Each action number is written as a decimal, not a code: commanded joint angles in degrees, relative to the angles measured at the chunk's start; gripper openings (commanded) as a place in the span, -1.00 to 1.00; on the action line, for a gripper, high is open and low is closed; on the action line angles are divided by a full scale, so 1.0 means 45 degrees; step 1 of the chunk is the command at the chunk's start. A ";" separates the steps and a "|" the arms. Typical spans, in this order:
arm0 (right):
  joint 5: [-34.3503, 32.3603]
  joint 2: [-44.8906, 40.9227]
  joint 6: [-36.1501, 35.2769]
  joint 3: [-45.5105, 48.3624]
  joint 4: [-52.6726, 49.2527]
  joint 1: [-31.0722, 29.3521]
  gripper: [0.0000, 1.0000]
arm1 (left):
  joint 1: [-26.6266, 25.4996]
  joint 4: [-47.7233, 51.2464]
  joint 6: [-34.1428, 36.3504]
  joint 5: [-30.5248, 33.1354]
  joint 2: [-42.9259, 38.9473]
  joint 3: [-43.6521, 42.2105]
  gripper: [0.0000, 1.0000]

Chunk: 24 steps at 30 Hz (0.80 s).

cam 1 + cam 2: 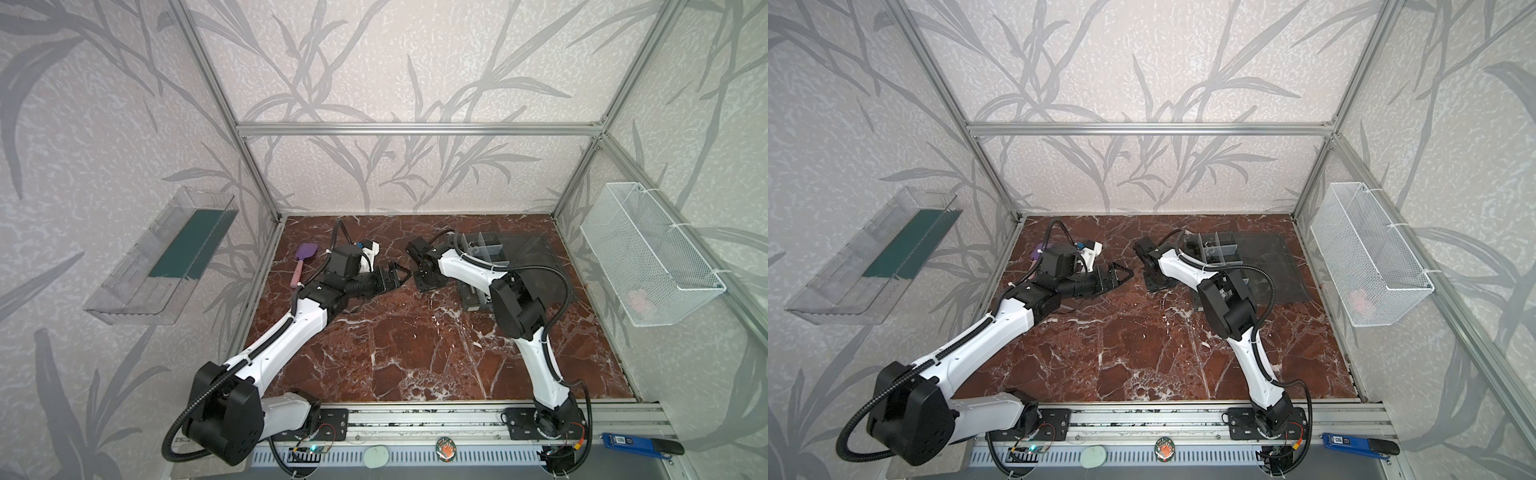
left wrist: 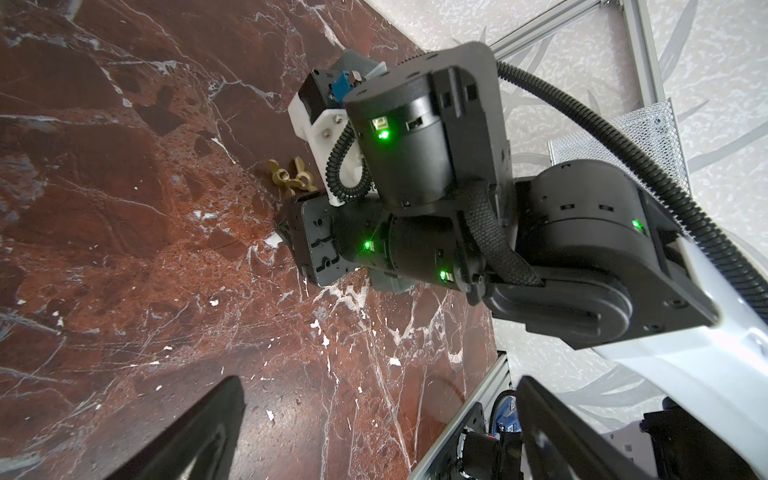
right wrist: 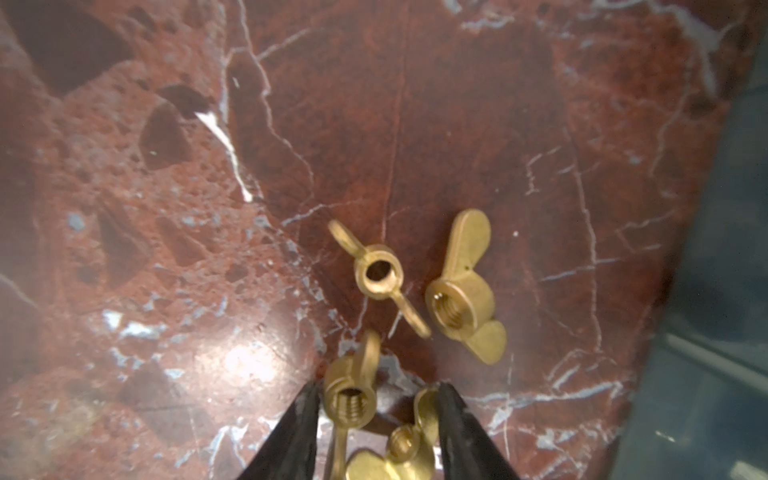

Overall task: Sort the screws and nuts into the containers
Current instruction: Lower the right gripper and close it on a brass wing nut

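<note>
Your right gripper [image 3: 377, 401] is down at the marble tabletop [image 3: 478, 124], jaws at a middling gap. Two brass wing nuts sit between its fingers [image 3: 291, 440]: one nut [image 3: 350, 399] hard by one finger, the second nut [image 3: 405, 446] by the other. Finger edges look to touch both; whether that is a real pinch, you cannot tell from this angle.

Two more wing nuts lie loose just past the fingertips: one nut [image 3: 377, 272] flat with its hole up, one nut [image 3: 459, 305] tipped on its side, the pair almost touching.

Your left gripper [image 2: 378, 382] is spread wide near mid-table, nothing between its fingers, aimed across at the right arm's wrist.

The organizer box [image 1: 484, 249] stands rear right on the table, its clear lid [image 1: 528, 249] laid flat open beside it; your right arm crosses its front. The nuts lie on bare marble just left of the box.

Off-task: purple spatula [image 1: 305, 262] with pink handle, rear left of the table; white mesh basket [image 1: 648, 253] on the right wall; clear shelf [image 1: 166, 253] with green strip on the left wall.
</note>
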<state>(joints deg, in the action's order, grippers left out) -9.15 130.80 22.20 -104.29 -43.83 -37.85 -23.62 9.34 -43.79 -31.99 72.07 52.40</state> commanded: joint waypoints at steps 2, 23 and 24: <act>0.0534 -0.0086 -0.0113 -0.0467 0.0070 -0.0049 -0.09 | -0.0069 -0.0130 -0.0096 0.0133 -0.0223 -0.0046 0.99; 0.0177 0.0692 0.0185 -0.0936 -0.0366 -0.0066 -0.35 | -0.0066 -0.0016 -0.0034 0.0211 -0.0392 -0.0194 0.99; 0.0196 0.0709 0.0195 -0.0895 -0.0347 -0.0066 -0.37 | -0.0067 -0.0008 -0.0034 0.0214 -0.0407 -0.0180 0.99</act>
<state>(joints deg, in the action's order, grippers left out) -7.18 132.88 22.68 -107.31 -43.38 -37.85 -23.64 9.39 -43.72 -31.55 72.05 52.31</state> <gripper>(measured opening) 0.315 0.993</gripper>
